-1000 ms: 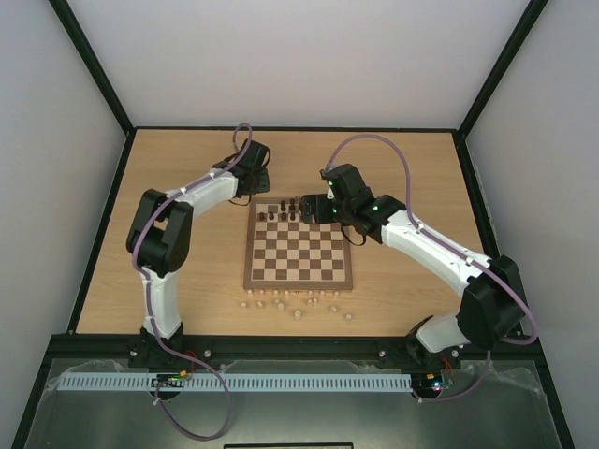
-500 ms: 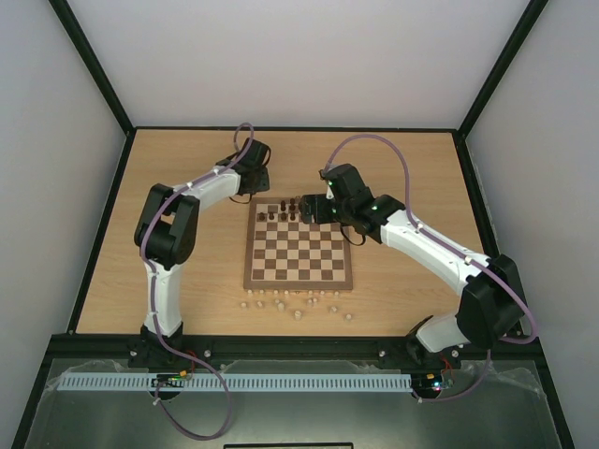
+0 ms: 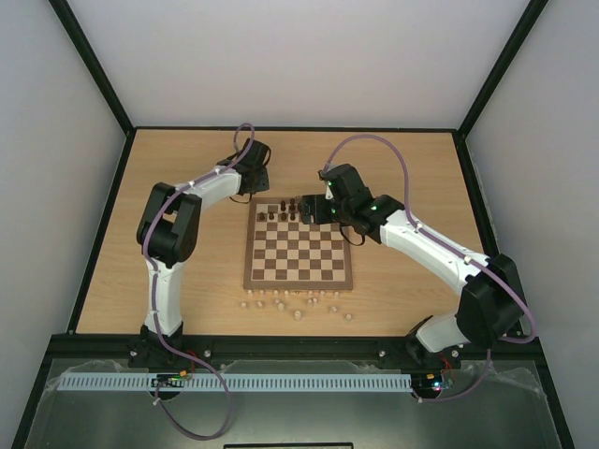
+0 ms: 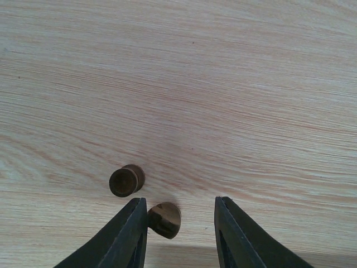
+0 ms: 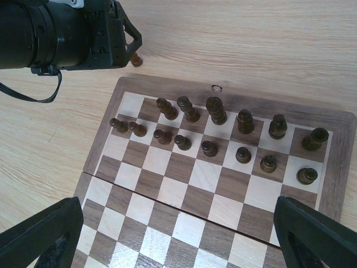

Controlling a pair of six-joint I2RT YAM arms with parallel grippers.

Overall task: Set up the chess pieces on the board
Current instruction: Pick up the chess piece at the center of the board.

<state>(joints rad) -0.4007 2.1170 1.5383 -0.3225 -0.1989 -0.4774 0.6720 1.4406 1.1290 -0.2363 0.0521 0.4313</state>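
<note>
Several dark chess pieces (image 5: 211,148) stand on the two far rows of the board (image 5: 184,201), also seen from above as a cluster of chess pieces (image 3: 281,214) on the board (image 3: 299,264). Two more dark pieces sit on the table beyond the board's far left corner: one upright (image 4: 125,181), one tilted (image 4: 165,219). My left gripper (image 4: 178,204) straddles the tilted one. Its left finger touches that piece and the right finger stands clear of it. My right gripper (image 5: 181,240) hangs wide open above the board, holding nothing.
Pale beige pieces (image 3: 298,303) lie scattered on the table in front of the board's near edge. In the right wrist view the left gripper (image 5: 125,39) shows just past the board's far left corner. Black frame rails border the table.
The left gripper's jaws have narrowed around the tilted piece and its arm has shifted slightly. The right gripper has barely moved.
</note>
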